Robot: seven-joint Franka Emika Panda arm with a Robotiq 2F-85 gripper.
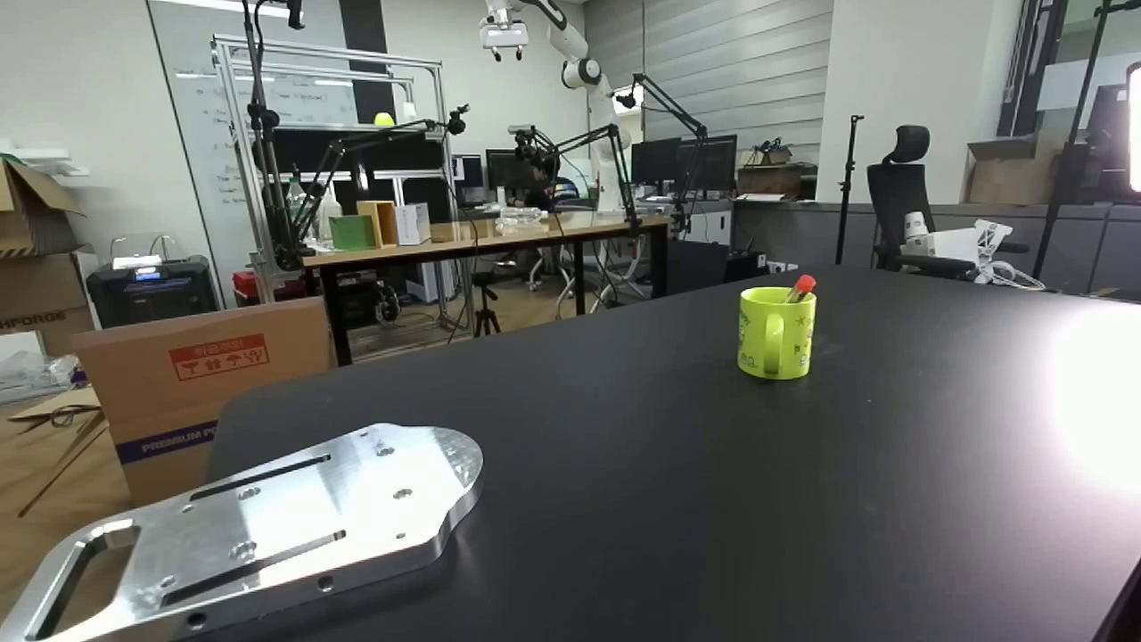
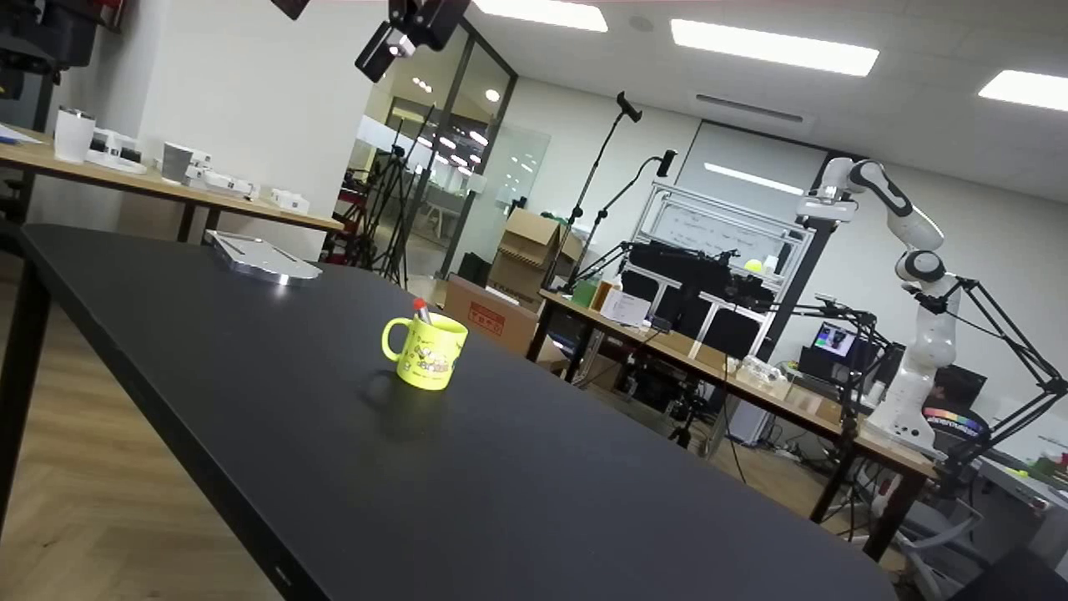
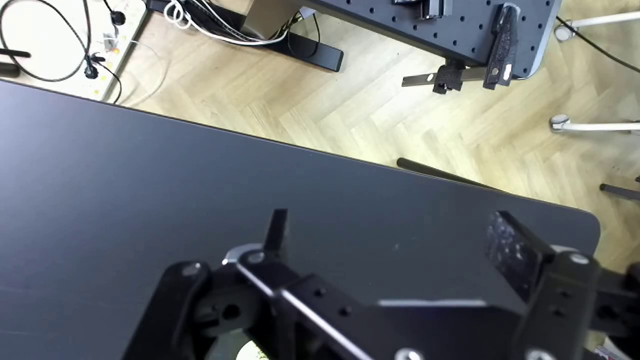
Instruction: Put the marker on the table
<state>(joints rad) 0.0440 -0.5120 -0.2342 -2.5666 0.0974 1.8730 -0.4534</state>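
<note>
The red-tipped marker (image 1: pixel 801 286) stands tilted inside the yellow-green cup (image 1: pixel 775 337), its red end above the rim. The marker (image 2: pixel 421 310) and the cup (image 2: pixel 431 357) show in both exterior views; the marker's lower part is hidden in the cup. The cup stands upright on the black table (image 1: pixel 624 499). My gripper (image 3: pixel 390 225) is open and empty above the table in the wrist view. A sliver of the cup (image 3: pixel 251 351) shows at the bottom there, mostly hidden behind the gripper; the marker is hidden. In an exterior view my gripper (image 2: pixel 334 35) is high above the table.
A silver metal tray (image 1: pixel 357 508) lies at one end of the table; it also shows in an exterior view (image 2: pixel 265 259). A cardboard box (image 1: pixel 214 383) stands beside the table. A wooden workbench (image 1: pixel 499 236) with clutter stands behind. The table's edge (image 3: pixel 310 150) crosses the wrist view.
</note>
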